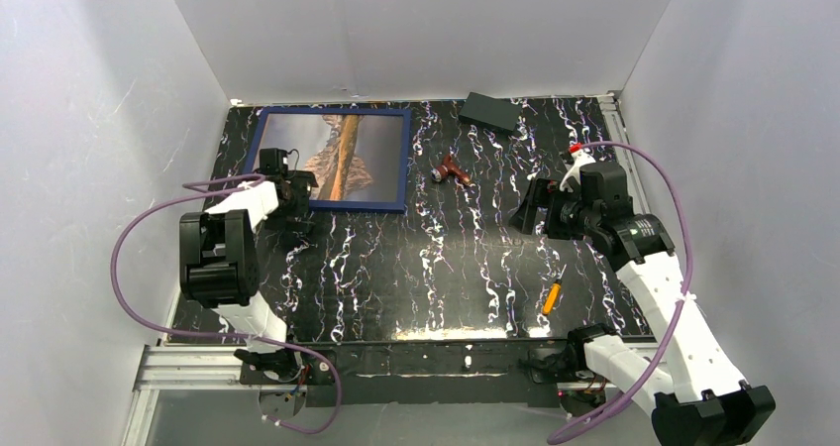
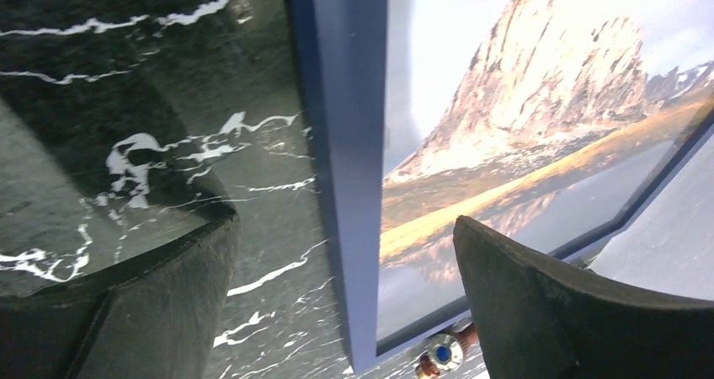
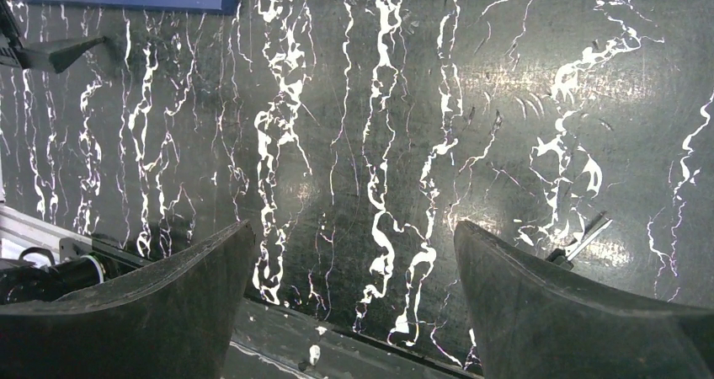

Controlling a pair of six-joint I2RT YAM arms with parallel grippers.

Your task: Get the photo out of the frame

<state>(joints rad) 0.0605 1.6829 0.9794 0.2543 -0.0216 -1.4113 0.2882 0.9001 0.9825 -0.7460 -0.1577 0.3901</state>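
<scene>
The photo, a brown mountain on grey-blue sky, lies inside the thin navy frame at the back left of the table. In the left wrist view the frame border runs between my fingers with the photo to its right. My left gripper is open at the frame's near edge. Its jaws straddle the border, one finger over the print and the other over the table. My right gripper is open and empty above the marbled table, right of centre. It also shows in the right wrist view.
A black block lies at the back. A small red-brown tool lies right of the frame and shows in the left wrist view. An orange-handled screwdriver lies near the front right. White walls enclose the black marbled table.
</scene>
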